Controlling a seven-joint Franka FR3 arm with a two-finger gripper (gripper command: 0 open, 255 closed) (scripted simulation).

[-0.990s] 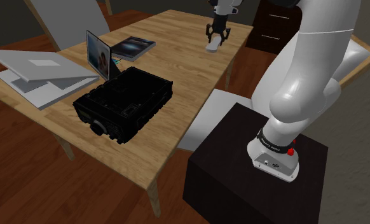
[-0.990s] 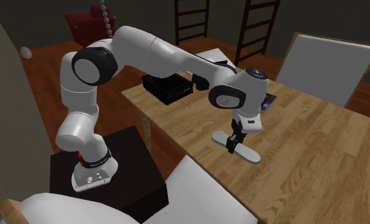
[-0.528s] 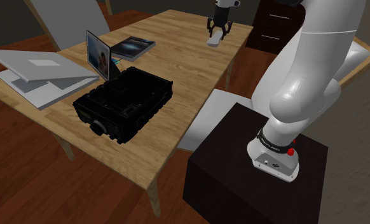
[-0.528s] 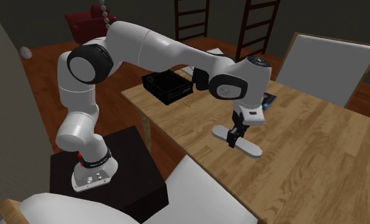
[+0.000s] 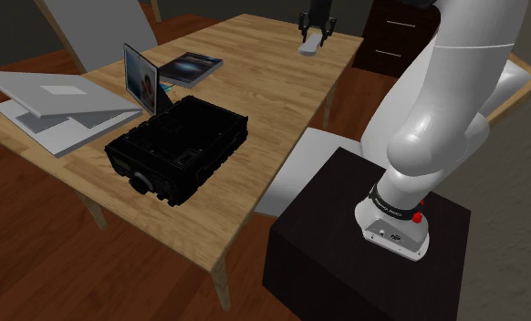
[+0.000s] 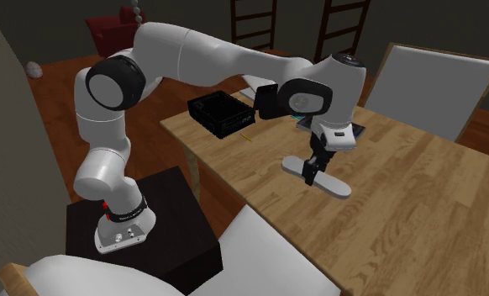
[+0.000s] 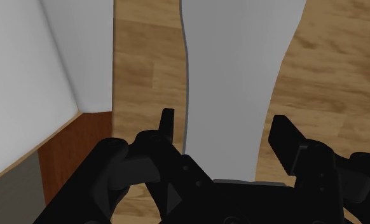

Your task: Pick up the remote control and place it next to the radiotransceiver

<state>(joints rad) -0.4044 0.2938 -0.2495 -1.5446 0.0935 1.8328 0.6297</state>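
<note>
While jaws clasp the pale remote control [image 6: 332,185] — wooden table [image 5: 255,82], reddish floor [image 5: 36,246]

setting: home, dining or living room. evidence: wooden table [image 5: 255,82], wood-plank floor [image 5: 36,255], white chair back [image 6: 440,88], dark chest of drawers [image 5: 396,41], framed photo [image 5: 141,80] and magazine [image 5: 192,66] on tabletop.

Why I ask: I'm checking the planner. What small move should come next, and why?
Probably carry the remote toward the black radio transceiver, keeping it just above the table: the gripper clasps the white remote, and the transceiver sits well away, near the table's other end.
</note>
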